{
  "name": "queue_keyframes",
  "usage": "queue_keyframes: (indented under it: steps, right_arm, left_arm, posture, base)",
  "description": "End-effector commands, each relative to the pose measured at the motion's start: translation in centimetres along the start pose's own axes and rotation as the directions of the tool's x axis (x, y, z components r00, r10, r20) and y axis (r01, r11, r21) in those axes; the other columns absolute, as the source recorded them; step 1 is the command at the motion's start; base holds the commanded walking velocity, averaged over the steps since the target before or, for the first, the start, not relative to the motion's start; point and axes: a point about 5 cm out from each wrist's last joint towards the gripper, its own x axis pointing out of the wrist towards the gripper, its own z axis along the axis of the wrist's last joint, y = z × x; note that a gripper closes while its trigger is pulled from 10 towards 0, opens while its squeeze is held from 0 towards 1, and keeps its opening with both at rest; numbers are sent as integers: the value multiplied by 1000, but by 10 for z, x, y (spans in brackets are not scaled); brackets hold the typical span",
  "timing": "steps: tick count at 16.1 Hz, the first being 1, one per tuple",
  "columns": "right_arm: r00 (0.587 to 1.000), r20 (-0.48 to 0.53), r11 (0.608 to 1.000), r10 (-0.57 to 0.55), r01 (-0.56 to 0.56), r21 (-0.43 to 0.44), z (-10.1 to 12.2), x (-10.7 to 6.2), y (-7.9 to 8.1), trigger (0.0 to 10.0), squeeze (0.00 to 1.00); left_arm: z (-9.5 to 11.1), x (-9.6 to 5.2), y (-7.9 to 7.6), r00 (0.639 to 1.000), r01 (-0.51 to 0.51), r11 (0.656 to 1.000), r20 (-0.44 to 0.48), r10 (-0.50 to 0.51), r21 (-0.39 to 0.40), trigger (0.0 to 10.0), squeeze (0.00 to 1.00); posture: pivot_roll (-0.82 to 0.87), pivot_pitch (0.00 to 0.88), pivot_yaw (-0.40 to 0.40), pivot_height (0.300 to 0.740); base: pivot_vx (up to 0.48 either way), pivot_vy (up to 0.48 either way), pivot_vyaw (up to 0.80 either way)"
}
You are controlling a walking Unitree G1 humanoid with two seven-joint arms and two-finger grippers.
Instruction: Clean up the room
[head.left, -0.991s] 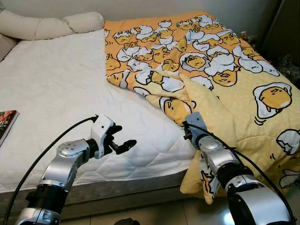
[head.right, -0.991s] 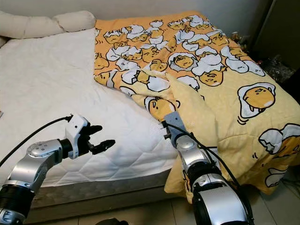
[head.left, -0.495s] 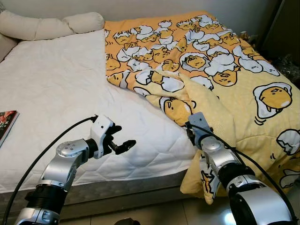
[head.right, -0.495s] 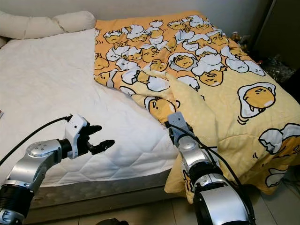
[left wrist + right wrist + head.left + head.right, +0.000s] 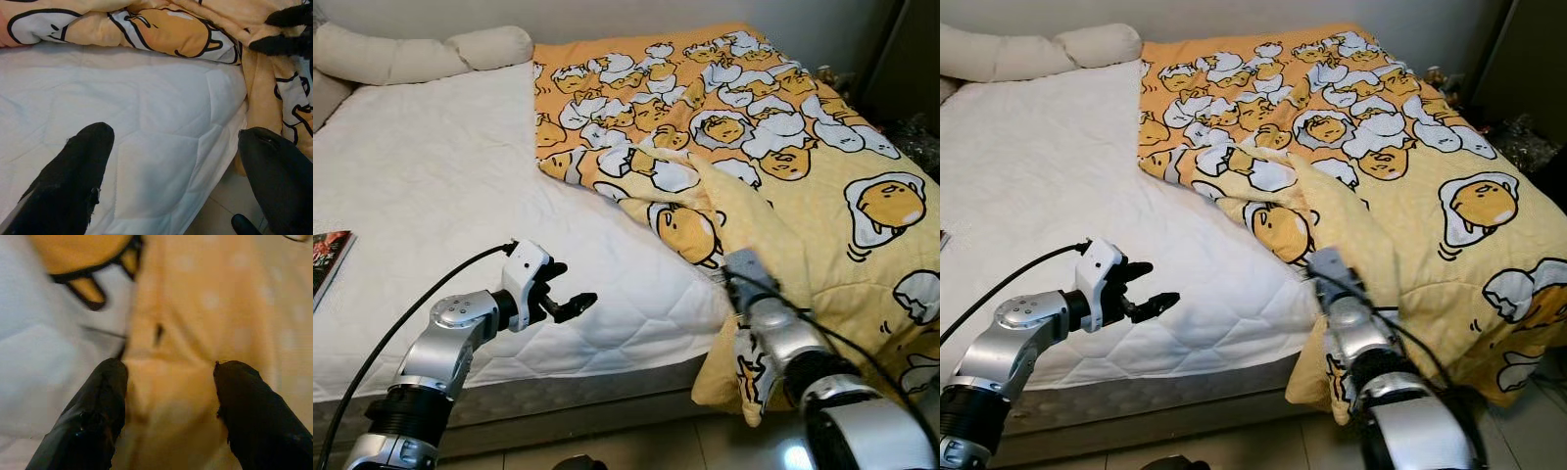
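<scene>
Orange-yellow fleece blanket printed with cartoon egg figures (image 5: 773, 147): lies over the right half of the bed, from the head edge down to the foot edge, bunched into a folded ridge along its inner border and spilling over the front right corner toward the pale tiled floor (image 5: 636, 446). White quilted mattress cover (image 5: 431, 196): left half of the bed bare. Cream bolster pillow (image 5: 421, 51): along the head edge at the left. Dark-covered book (image 5: 328, 257): flat at the left edge of the mattress. Right gripper (image 5: 168, 406): at the front right corner of the bed, its two black fingers (image 5: 105, 396) spread, with a fold of the blanket lying between them at the seam where cloth meets mattress; not closed on the fabric as far as the wrist view shows, and that view is blurred. Left gripper (image 5: 570, 305): hovering above the front edge of the mattress, fingers (image 5: 80, 166) apart, holding nothing, near but not touching the blanket. Risks, as judgement: a close on a thin outer fold could slip off the soft fleece once pulled; a bite that goes too deep could catch the mattress cover along with the blanket and drag it off the corner; the overhanging portion could slide farther to the floor if the pull is directed outward; with one grip only, the ridge would likely bunch rather than spread flat.
</scene>
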Motion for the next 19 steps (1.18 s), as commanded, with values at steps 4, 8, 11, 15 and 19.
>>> queue_keyframes:
  steps: [4, 8, 11, 15, 19]
  right_arm:
    - [999, -35, 998, -22, 23, 51, -12, -1, -8, 3765, 0]
    - [999, -35, 997, -27, 29, 65, -13, -1, -10, 431, 0]
    - [1000, -29, 997, -12, 14, 75, -11, 0, -8, 0, 0]
    - [1000, -24, 997, -6, 8, 80, -10, 0, -7, 0, 0]
    - [1000, -22, 996, 0, 2, 85, -9, 0, -7, 0, 0]
  left_arm:
    - [2, -2, 2, 1000, 0, 1000, -8, 0, 16, 10000, 0]
    - [3, -1, 2, 1000, 0, 1000, -7, 0, 15, 10000, 0]
    - [3, -1, 2, 1000, 0, 1000, -6, 0, 12, 10000, 0]
    - [3, -1, 2, 1000, 0, 1000, -5, 0, 12, 10000, 0]
    - [3, 0, 2, 1000, 0, 1000, -4, 0, 10, 10000, 0]
  posture:
    - [1, 0, 128, 740]
    - [2, 0, 127, 740]
    - [2, 0, 127, 740]
    - [2, 0, 125, 740]
    - [2, 0, 125, 740]
  base:
    - [0, 0, 0]
    - [0, 0, 0]
    - [0, 0, 0]
    - [0, 0, 0]
    - [0, 0, 0]
